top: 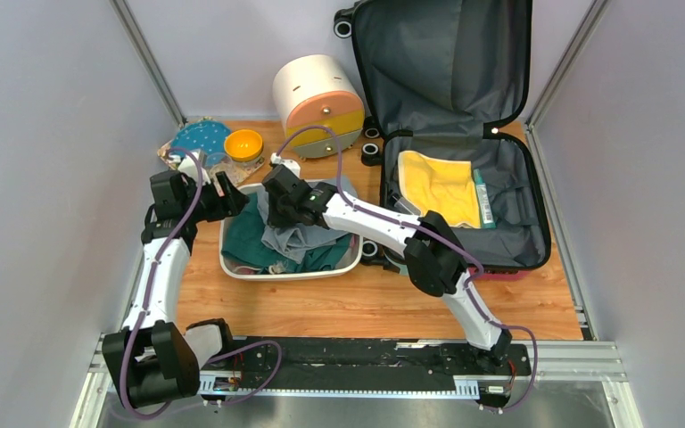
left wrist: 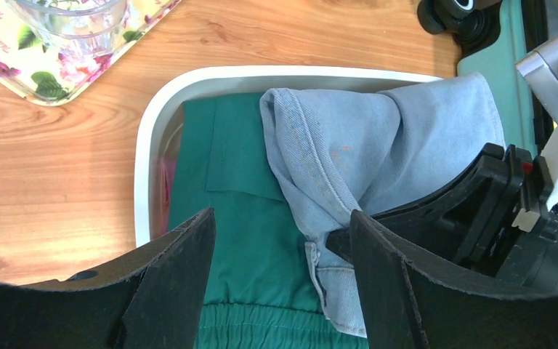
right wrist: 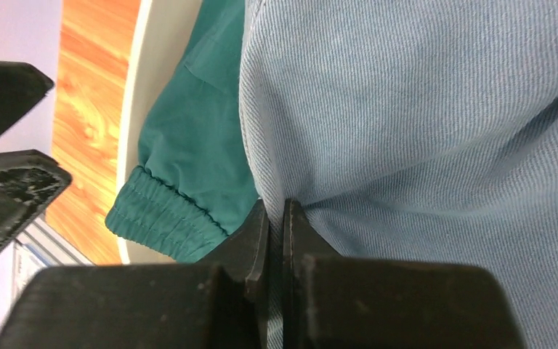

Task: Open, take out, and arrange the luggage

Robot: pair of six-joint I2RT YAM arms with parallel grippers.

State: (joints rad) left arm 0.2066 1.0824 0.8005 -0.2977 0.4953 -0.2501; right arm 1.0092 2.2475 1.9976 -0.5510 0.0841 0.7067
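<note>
The luggage (top: 517, 214) lies open at the right, its lid upright against the back wall. A yellow cloth (top: 441, 183) and a teal packet (top: 483, 201) lie on its grey lining. My right gripper (top: 276, 209) reaches left over the white basin (top: 276, 275) and is shut (right wrist: 276, 207) on a fold of a blue-grey garment (right wrist: 421, 109), which drapes over green clothes (left wrist: 240, 182) in the basin. My left gripper (left wrist: 282, 218) is open and empty above the green clothes, just left of the right gripper, by the basin's left rim (left wrist: 145, 160).
A round cream drawer cabinet (top: 319, 102) stands behind the basin, against the luggage wheels (top: 372, 147). An orange bowl (top: 243, 144) and a floral tray (left wrist: 14, 65) with a clear glass (left wrist: 73, 18) sit at the back left. Grey walls close both sides.
</note>
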